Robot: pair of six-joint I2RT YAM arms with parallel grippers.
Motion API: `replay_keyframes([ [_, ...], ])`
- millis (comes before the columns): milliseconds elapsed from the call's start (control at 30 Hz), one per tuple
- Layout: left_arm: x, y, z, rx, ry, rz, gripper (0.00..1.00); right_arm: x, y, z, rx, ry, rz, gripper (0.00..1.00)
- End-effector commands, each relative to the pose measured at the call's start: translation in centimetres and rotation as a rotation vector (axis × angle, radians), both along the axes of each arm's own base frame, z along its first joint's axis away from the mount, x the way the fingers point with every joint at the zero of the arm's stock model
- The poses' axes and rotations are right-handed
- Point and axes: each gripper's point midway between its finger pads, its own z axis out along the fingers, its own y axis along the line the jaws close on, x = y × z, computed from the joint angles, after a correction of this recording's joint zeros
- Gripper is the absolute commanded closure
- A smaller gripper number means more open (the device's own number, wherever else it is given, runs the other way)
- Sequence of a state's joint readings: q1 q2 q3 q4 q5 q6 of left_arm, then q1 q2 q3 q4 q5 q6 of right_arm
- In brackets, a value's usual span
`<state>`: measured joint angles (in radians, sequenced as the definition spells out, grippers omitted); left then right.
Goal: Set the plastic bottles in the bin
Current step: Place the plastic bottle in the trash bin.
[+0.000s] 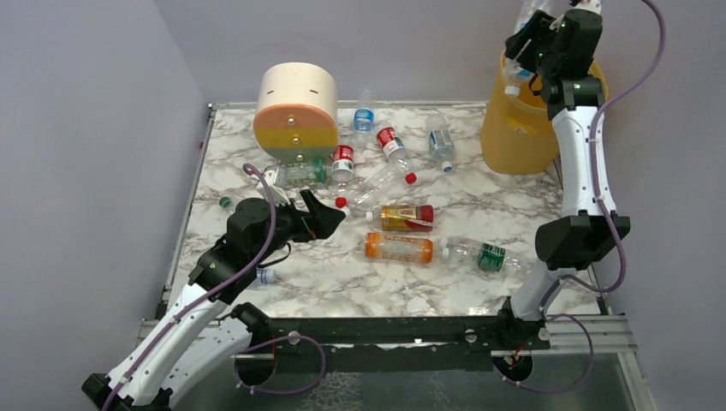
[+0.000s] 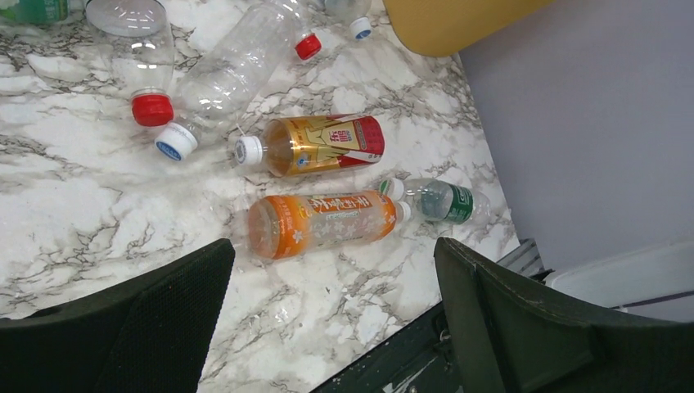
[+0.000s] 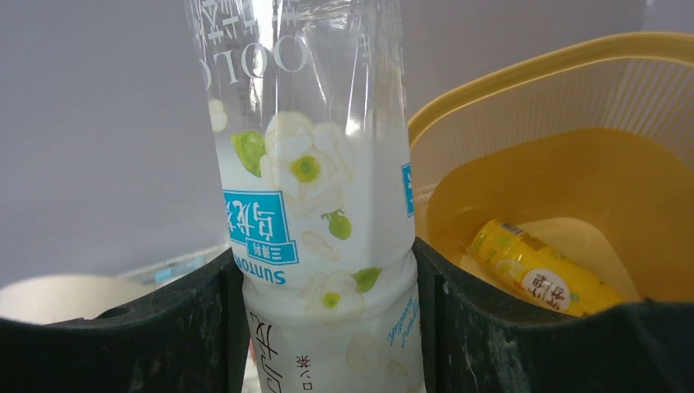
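My right gripper point(image 1: 532, 44) is raised over the left rim of the yellow-orange bin point(image 1: 514, 128), shut on a clear bottle with a white flowered label point(image 3: 311, 164) that hangs cap-down point(image 1: 512, 89). In the right wrist view the gripper point(image 3: 327, 266) clamps the bottle's body, and a yellow bottle point(image 3: 540, 274) lies in the bin point(image 3: 573, 98). My left gripper point(image 1: 328, 214) hovers open and empty over the table's left-middle. Just beyond it point(image 2: 334, 254) lie an orange bottle point(image 2: 323, 223), a gold-and-red bottle point(image 2: 323, 143) and a green-labelled bottle point(image 2: 442, 201). Several more bottles are scattered farther back point(image 1: 391, 143).
A round cream, orange, yellow and green drawer unit point(image 1: 295, 111) stands at the back left, with bottles lying at its foot point(image 1: 342, 161). A small bottle point(image 1: 264, 276) lies beside my left arm. Grey walls close in the table on the left and at the back.
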<state>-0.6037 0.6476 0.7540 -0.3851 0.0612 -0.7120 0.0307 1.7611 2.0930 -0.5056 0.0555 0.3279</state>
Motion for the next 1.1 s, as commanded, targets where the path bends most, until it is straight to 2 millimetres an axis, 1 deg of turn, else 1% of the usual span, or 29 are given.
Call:
replay_keyframes([
  [0,-0.7,-0.4,-0.2,-0.039,0.015,-0.028,0.01,2.4,-4.1,2.3,0.131,-0.097,-0.024,0.41],
  [100,-0.9,-0.4,-0.6,-0.041,0.024,-0.03,0.01,3.3,-7.0,2.1,0.175,-0.11,-0.067,0.42],
  [200,-0.9,-0.4,-1.1,-0.033,0.034,-0.027,0.01,4.0,-8.4,1.9,0.174,-0.115,-0.093,0.42],
  [267,-0.8,-0.4,-1.4,-0.026,0.042,-0.027,0.01,4.6,-9.2,1.4,0.171,-0.114,-0.116,0.41],
  [433,-0.4,-0.8,-1.5,-0.01,0.048,-0.04,0.01,6.2,-10.5,-0.5,0.21,-0.101,-0.138,0.41],
  [600,-0.1,-0.9,-0.7,0.0,0.035,-0.041,0.01,7.8,-10.8,-2.4,0.246,-0.077,-0.128,0.4],
  [700,-0.2,-0.7,-0.4,0.004,0.033,-0.034,0.01,8.4,-11.1,-3.4,0.256,-0.062,-0.137,0.34],
  [800,-0.3,-0.5,-0.4,0.005,0.034,-0.027,0.01,8.7,-11.4,-4.3,0.256,-0.042,-0.153,0.2],
  [867,-0.4,-0.3,-0.5,0.002,0.035,-0.021,0.01,8.6,-11.5,-4.6,0.251,-0.032,-0.162,0.12],
  [967,-0.5,-0.1,-0.7,0.0,0.039,-0.013,0.01,8.3,-11.6,-4.3,0.242,-0.032,-0.168,0.03],
  [1033,-0.7,-0.1,-1.0,0.0,0.046,-0.013,0.01,7.9,-11.6,-3.9,0.24,-0.032,-0.17,0.0],
  [1067,-0.7,-0.1,-1.0,0.0,0.046,-0.013,0.01,7.6,-11.5,-3.5,0.24,-0.035,-0.171,0.01],
])
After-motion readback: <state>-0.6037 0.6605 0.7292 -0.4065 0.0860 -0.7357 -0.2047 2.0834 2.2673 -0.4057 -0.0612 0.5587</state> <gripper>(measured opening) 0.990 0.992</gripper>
